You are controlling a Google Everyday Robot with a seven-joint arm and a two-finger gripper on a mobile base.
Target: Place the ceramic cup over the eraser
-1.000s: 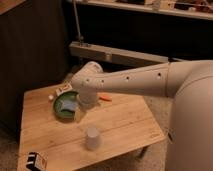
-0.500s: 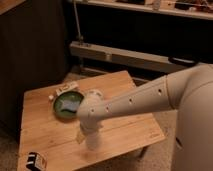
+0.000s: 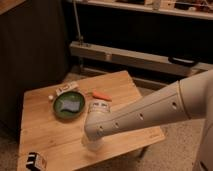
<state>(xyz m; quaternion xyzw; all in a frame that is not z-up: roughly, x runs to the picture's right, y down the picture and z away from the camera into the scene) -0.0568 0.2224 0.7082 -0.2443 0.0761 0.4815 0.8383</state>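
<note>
The ceramic cup (image 3: 91, 145) stands near the wooden table's (image 3: 45, 130) front edge, mostly hidden under the gripper (image 3: 96, 134), whose jaws are spread wide, seemingly around it. The eraser (image 3: 36, 160) lies well apart at the front-left corner. An off-centre grasp could tip the cup over the edge.
</note>
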